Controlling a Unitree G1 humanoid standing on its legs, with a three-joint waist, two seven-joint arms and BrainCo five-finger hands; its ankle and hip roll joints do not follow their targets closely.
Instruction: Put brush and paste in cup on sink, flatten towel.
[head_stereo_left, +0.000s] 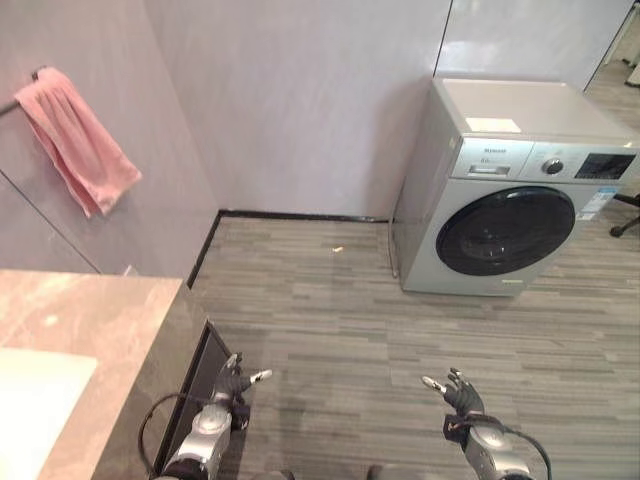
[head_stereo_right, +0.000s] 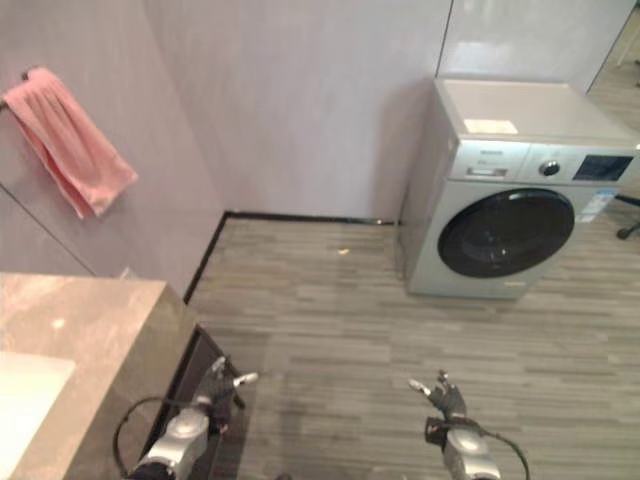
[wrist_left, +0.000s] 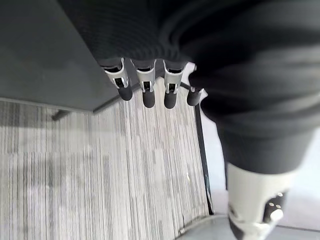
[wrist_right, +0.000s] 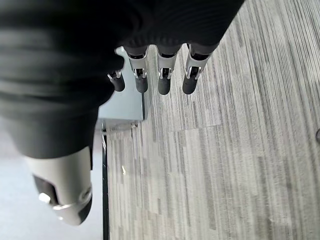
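A pink towel (head_stereo_left: 75, 140) hangs bunched on a wall rail at the upper left. The marble counter (head_stereo_left: 110, 330) with a white sink (head_stereo_left: 35, 400) lies at the lower left. My left hand (head_stereo_left: 232, 382) hangs low beside the counter's dark side, fingers (wrist_left: 145, 87) straight and holding nothing. My right hand (head_stereo_left: 458, 392) hangs low over the wood-look floor at the lower right, fingers (wrist_right: 162, 75) straight and empty. Both hands are far below the towel.
A silver washing machine (head_stereo_left: 510, 190) with a dark round door stands at the right against the grey wall. Grey plank floor (head_stereo_left: 340, 320) spreads between it and the counter. A chair base (head_stereo_left: 627, 222) pokes in at the far right edge.
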